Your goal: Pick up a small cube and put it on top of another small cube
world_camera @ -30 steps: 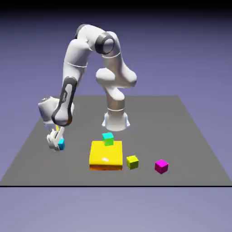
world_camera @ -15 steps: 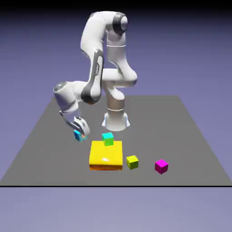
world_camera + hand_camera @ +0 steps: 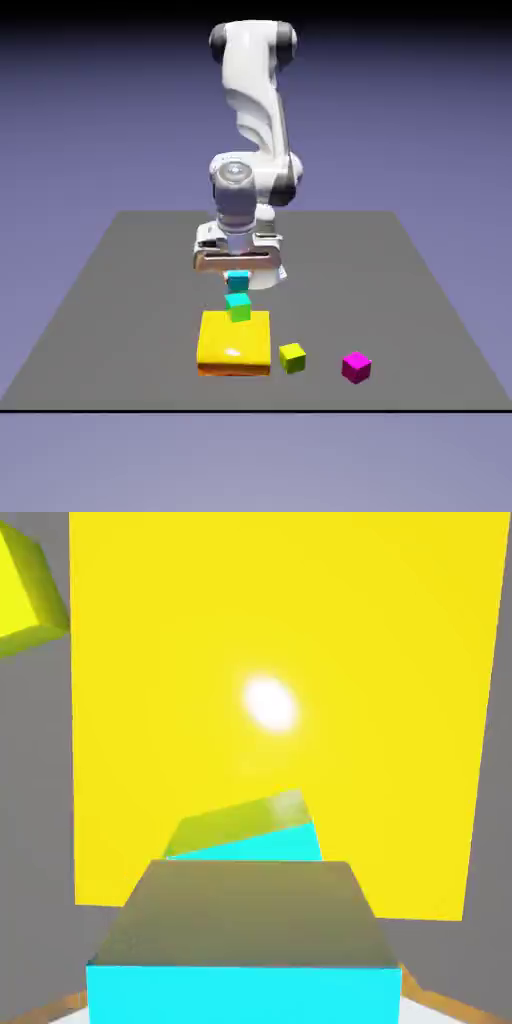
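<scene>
One arm only, white, reaching down over the middle of the grey table [image 3: 420, 300], with a single gripper [image 3: 237, 272] hanging point-down beneath the wrist. Jaws clenched on the small cyan-blue cube [image 3: 237, 280], held clear of the table and lifted just above the teal-topped green cube [image 3: 238, 306], a thin gap between the two, not yet touching. Four small cubes in all: the cyan-blue one in the grip, the teal-topped one below it, one yellow-green cube [image 3: 291, 357] and one magenta cube [image 3: 356, 367]. One flat yellow block [image 3: 234, 345], far broader than any cube, lying on the table with the teal-topped cube sitting at its far edge. Yellow-green cube just beside the block toward the exterior view's right; magenta cube farther out the same way, apart from everything else. In the hand view, the held cyan-blue cube [image 3: 245, 952] large at the bottom, hiding both fingertips; beyond its top face, a sliver of the teal-topped cube [image 3: 255, 830] showing teal and green; behind that, the yellow block [image 3: 280, 642] filling most of the frame with a bright glint near its middle; a corner of the yellow-green cube [image 3: 25, 592] at the upper left.
</scene>
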{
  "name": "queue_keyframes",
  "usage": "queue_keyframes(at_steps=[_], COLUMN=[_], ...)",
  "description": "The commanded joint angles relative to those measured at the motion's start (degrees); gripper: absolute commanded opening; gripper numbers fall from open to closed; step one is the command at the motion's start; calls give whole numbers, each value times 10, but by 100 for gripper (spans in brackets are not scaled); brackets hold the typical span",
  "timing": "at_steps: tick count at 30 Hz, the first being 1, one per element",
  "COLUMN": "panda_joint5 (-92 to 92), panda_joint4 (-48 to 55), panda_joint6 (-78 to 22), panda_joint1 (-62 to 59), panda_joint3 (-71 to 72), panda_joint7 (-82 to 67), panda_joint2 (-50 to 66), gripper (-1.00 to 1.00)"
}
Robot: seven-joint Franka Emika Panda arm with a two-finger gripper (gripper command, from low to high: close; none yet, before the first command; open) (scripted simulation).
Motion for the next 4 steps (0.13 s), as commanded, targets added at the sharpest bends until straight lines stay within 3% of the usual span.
queue_keyframes(at_steps=[1, 4], panda_joint5=[-1, 0], panda_joint4=[0, 15], panda_joint6=[0, -50], panda_joint1=[0, 1], panda_joint3=[0, 2], panda_joint7=[1, 1], panda_joint2=[0, -35], gripper=[100, 100])
